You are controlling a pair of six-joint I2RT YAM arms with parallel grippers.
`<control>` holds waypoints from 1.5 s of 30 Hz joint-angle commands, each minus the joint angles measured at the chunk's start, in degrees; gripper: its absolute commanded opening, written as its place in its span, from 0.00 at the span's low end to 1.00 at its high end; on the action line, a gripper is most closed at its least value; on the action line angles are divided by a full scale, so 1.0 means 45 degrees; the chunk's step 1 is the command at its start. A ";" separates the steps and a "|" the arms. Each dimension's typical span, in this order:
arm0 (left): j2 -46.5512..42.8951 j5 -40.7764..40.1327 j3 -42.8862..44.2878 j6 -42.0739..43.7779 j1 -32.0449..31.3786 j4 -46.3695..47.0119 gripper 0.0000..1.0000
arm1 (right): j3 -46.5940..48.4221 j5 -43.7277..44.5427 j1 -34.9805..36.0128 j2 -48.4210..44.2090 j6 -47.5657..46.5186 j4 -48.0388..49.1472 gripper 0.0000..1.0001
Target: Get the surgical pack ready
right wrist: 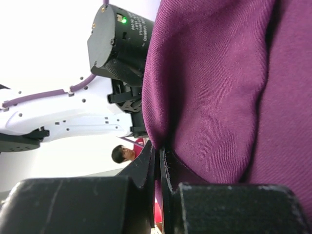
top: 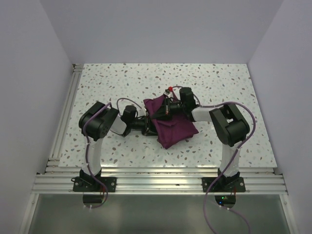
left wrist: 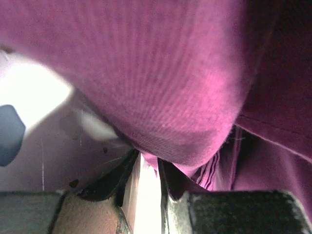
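Observation:
The surgical pack [top: 175,129] is a plum-purple cloth, partly folded and bunched, lying in the middle of the table between both arms. My left gripper [top: 148,126] reaches into its left edge. In the left wrist view a fold of the pack [left wrist: 170,73] hangs into the narrow gap of the left gripper [left wrist: 148,158], held at the fingertips. My right gripper [top: 167,108] is at the pack's upper part. In the right wrist view the right gripper [right wrist: 157,148] is pinched tight on an edge of the pack [right wrist: 219,97].
The speckled table [top: 122,83] has aluminium rails along its left side [top: 66,112] and front [top: 161,180], with white walls around. A small red part [top: 169,88] sits just behind the cloth. The left arm's white link [right wrist: 63,114] is close beside the right gripper.

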 commanded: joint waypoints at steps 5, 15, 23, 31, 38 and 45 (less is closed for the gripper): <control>-0.0552 -0.1290 0.0610 0.0817 -0.0365 -0.1485 0.24 | -0.0511 -0.0714 0.0756 0.0762 0.2153 0.3681 0.00; -0.0748 -0.1525 0.0669 0.1247 -0.0384 -0.2092 0.23 | -0.1275 -0.0832 0.0639 0.2718 0.5203 0.8591 0.00; -0.0807 -0.1758 0.0435 0.1208 -0.0365 -0.1858 0.23 | -0.1451 -0.0773 0.0580 0.3421 0.4929 0.8708 0.00; -0.1469 -0.2402 -0.0540 0.1170 -0.0112 -0.1353 0.30 | -0.0986 -0.0364 0.0326 0.1725 0.0680 0.2113 0.00; -0.2504 -0.2832 -0.2474 0.0759 0.0455 0.0330 0.43 | 0.0677 0.0906 0.0307 0.0277 -0.3859 -0.4551 0.00; -0.5158 -0.3652 -0.3900 0.1967 0.1059 -0.1677 0.44 | 0.1166 0.1804 0.0365 -0.0074 -0.4853 -0.6036 0.01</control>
